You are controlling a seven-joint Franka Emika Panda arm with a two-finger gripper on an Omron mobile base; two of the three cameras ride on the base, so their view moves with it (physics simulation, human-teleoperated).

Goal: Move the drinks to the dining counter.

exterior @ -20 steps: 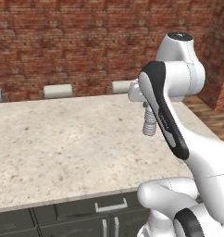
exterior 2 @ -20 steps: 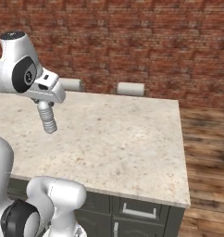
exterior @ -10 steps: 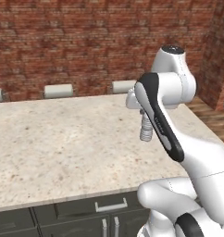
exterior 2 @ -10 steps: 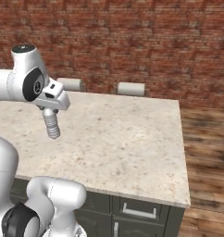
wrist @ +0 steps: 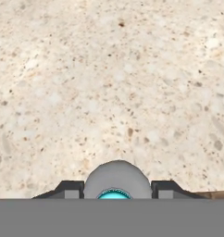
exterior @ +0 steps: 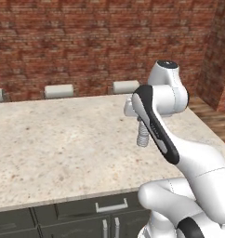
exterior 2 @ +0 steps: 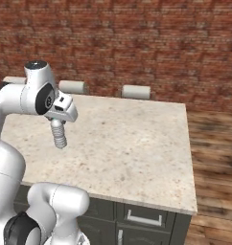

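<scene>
Teal-capped bottle (wrist: 116,181) clamped in gripper (wrist: 116,189), fingertips (wrist: 70,189) pressed against both sides of its grey body. Body mostly hidden below hand view's lower edge; only grey shoulder and a sliver of teal cap visible. Seen from the base cameras as a pale ribbed shape hanging above dining counter (exterior: 58,144), well away from its right edge; colour hard to make out. No label or writing legible.

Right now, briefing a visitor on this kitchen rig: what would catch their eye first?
The white arm's gripper, shut on a ribbed bottle hanging neck-up over the near left of the dining counter. In the hand view its grey body and teal cap sit between the fingertips. Behind the counter runs a red brick wall.
</scene>
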